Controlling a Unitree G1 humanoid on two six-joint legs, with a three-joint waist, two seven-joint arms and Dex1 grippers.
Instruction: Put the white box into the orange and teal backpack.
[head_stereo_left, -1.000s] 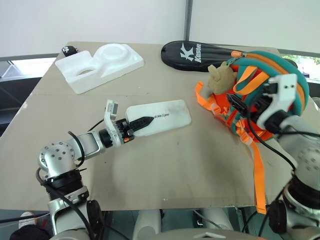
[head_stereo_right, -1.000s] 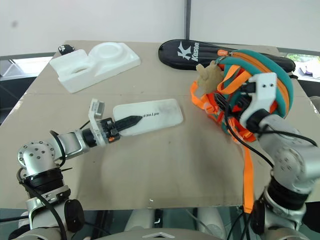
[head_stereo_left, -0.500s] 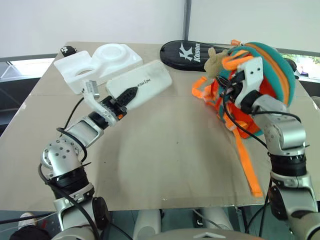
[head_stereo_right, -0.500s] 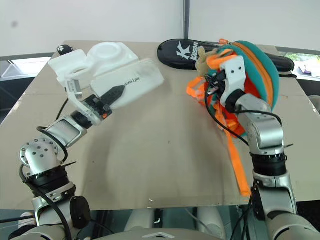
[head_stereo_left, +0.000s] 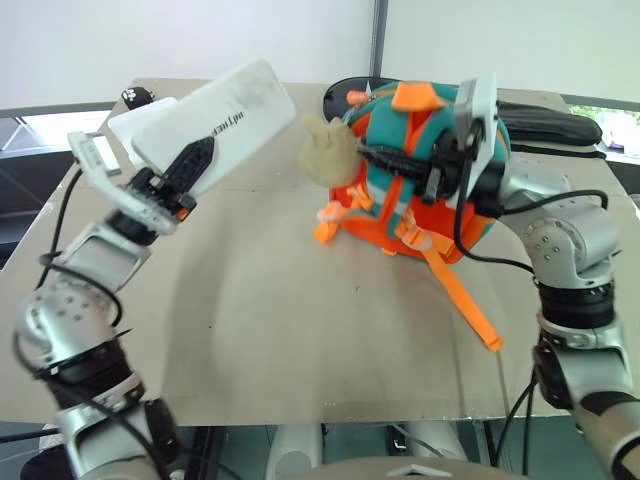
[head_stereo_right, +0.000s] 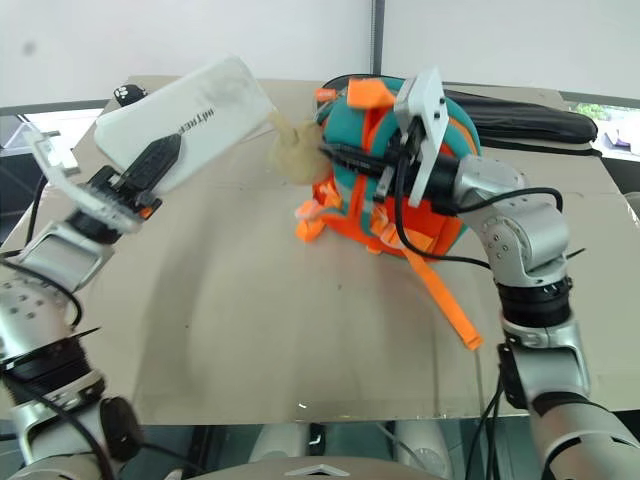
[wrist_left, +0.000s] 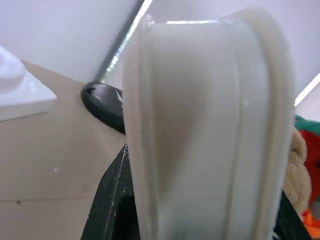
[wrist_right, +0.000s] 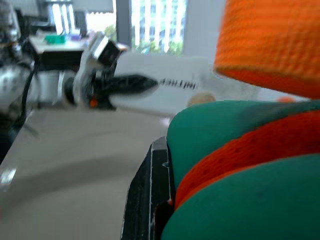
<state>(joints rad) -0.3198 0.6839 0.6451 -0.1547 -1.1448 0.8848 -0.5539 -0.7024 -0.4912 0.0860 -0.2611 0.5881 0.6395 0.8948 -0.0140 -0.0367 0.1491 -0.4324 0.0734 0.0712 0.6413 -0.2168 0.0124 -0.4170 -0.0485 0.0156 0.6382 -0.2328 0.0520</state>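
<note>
The left gripper has the white box pinched at one end and holds it up off the table, tilted so its far end rises toward the backpack. One black finger lies flat across the lettered top face; in the left wrist view the box stands on edge right between the two jaws, which clamp it from either side, so they are parted just by the thickness of the case.

The orange and teal backpack sits toward the right of the table, held upright by the right gripper, with its orange straps trailing across the tabletop toward the near edge. The beige plush toy hangs off its left side, just beside the raised end of the box without touching it.

The right gripper reaches in level from the right and its jaws are closed tight on the backpack's teal and orange fabric near the top; the right wrist view shows that padded trim bunched against the black finger, with the box and the other arm seen beyond it.

Behind the backpack lies a long black racket bag, and at the far left corner a white foam tray peeks out from behind the lifted box.
</note>
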